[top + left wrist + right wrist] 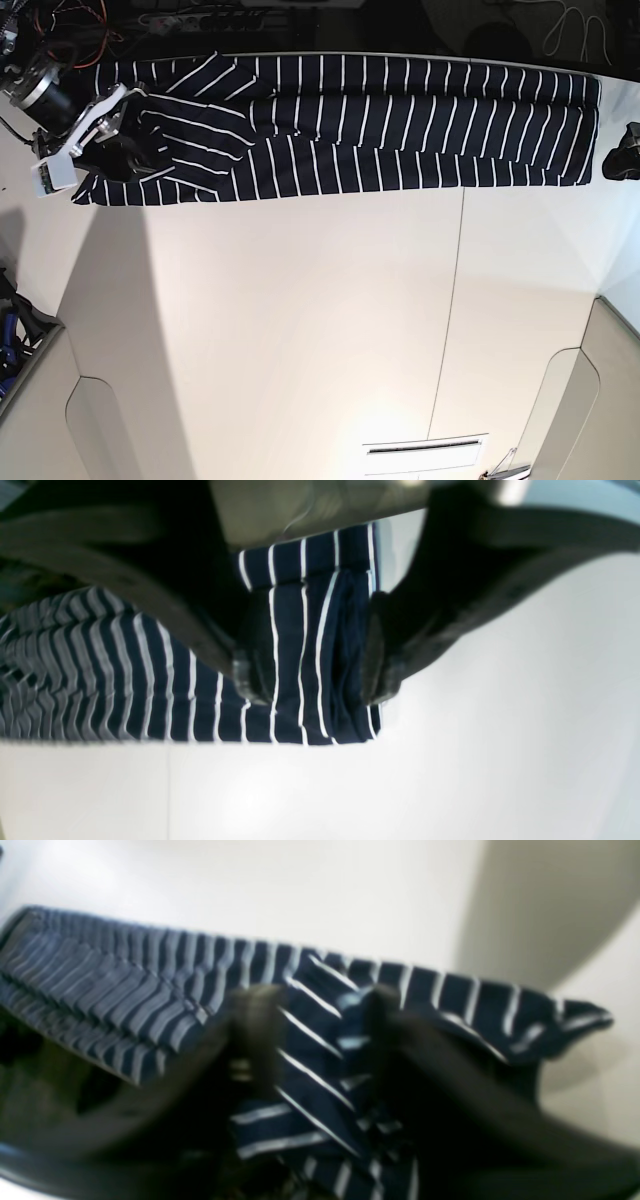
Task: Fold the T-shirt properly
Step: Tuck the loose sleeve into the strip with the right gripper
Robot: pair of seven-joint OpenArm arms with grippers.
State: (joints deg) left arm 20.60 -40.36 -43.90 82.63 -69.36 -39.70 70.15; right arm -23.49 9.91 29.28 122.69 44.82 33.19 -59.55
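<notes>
The T-shirt [400, 125], navy with thin white stripes, lies in a long flat band along the table's far edge. In the base view my right gripper [135, 155] is over its left end, where a sleeve flap lies folded across. The right wrist view is blurred: the right gripper [317, 1027] has its jaws apart with bunched T-shirt [310, 1060] between them. In the left wrist view my left gripper [315, 680] is open and straddles a corner of the T-shirt [300, 645] on the table. Only a dark part of the left arm [630, 150] shows at the band's right end.
The white table [320, 330] stretches toward the near side, with a seam [447, 320] running across it. Cables and dark gear [60, 30] sit beyond the far left corner. Blue and black items [15, 330] lie at the left edge.
</notes>
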